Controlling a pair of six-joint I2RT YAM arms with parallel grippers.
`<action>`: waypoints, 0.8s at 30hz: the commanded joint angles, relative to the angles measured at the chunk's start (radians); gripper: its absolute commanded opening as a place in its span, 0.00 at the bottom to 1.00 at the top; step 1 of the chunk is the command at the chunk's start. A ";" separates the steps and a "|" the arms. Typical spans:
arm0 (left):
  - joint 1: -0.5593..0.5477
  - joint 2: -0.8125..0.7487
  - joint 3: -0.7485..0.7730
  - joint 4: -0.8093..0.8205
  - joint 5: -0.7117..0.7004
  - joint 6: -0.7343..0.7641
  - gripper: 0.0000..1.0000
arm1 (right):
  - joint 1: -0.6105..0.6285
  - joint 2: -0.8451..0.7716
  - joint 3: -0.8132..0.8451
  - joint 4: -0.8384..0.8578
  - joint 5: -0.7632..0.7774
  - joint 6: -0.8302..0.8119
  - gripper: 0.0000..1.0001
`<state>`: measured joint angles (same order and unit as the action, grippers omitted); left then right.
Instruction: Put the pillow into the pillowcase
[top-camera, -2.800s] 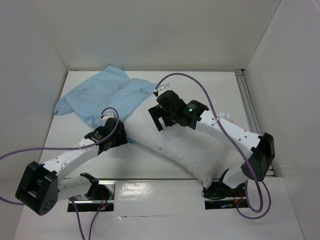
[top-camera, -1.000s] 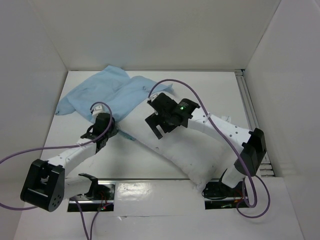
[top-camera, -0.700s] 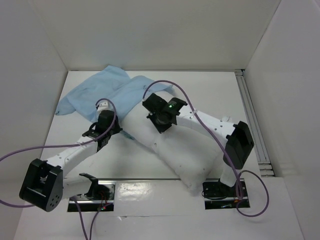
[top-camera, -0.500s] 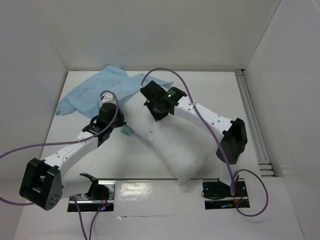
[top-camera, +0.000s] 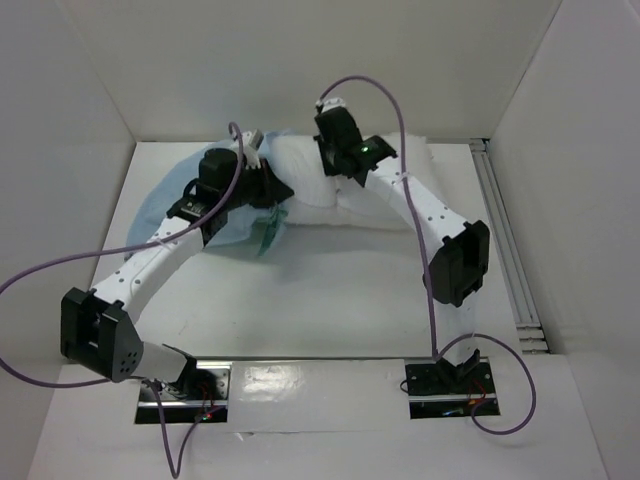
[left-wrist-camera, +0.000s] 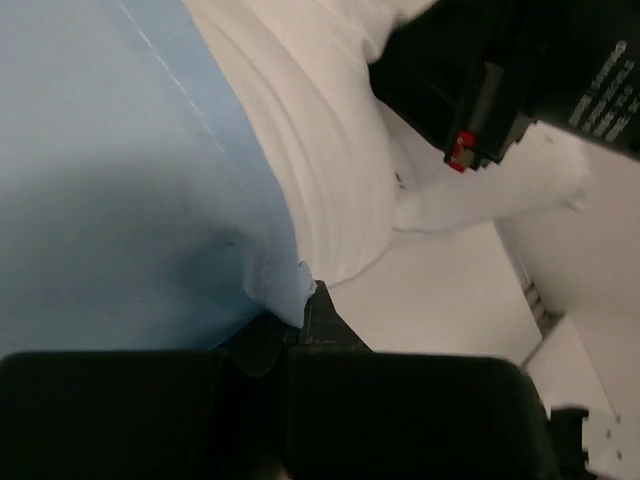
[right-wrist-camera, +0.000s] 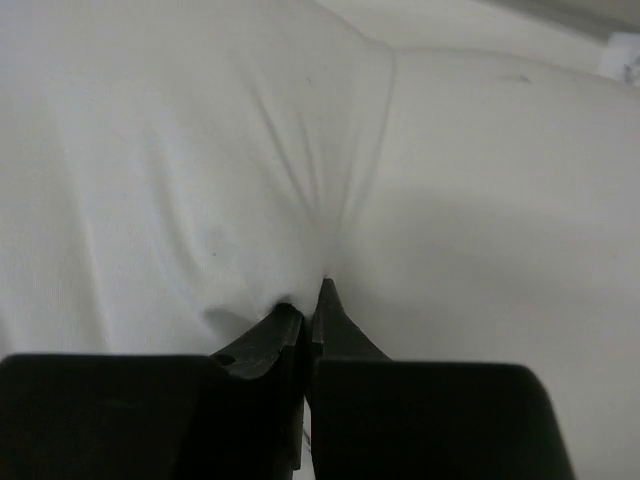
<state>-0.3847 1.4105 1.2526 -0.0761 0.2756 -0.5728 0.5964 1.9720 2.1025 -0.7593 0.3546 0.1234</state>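
Note:
The white pillow (top-camera: 405, 175) lies across the back of the table, its left end against the pillowcase (top-camera: 243, 226). The pillowcase is light blue, with a sea-green fold (top-camera: 268, 232) hanging below my left gripper (top-camera: 281, 190). In the left wrist view that gripper (left-wrist-camera: 303, 298) is shut on the pillowcase's blue edge (left-wrist-camera: 120, 180), and the pillow (left-wrist-camera: 320, 170) bulges right beside it. My right gripper (top-camera: 337, 183) sits on top of the pillow. In the right wrist view it (right-wrist-camera: 316, 297) is shut on a puckered pinch of pillow fabric (right-wrist-camera: 200, 150).
White walls enclose the table on the left, back and right, and a metal rail (top-camera: 505, 240) runs along the right side. The left arm (top-camera: 150, 265) hides much of the pillowcase. The right arm's black wrist (left-wrist-camera: 500, 80) is close beside the left gripper.
Both grippers have shut, and both arms have swung to the back of the table. The pillow went from lying diagonally near the front right to the back wall, up against the pillowcase.

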 joint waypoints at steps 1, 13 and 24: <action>0.003 -0.059 -0.149 0.044 0.201 -0.070 0.00 | 0.158 -0.008 -0.224 0.147 -0.190 0.120 0.00; 0.003 -0.137 0.035 -0.407 0.073 0.108 0.74 | 0.212 -0.111 -0.420 0.226 -0.269 0.202 0.00; 0.096 -0.026 0.318 -0.648 -0.457 0.059 0.84 | 0.071 -0.297 -0.366 0.115 -0.174 0.243 1.00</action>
<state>-0.2829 1.2865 1.4960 -0.5831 0.0742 -0.5159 0.7681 1.7718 1.6897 -0.6056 0.1463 0.3264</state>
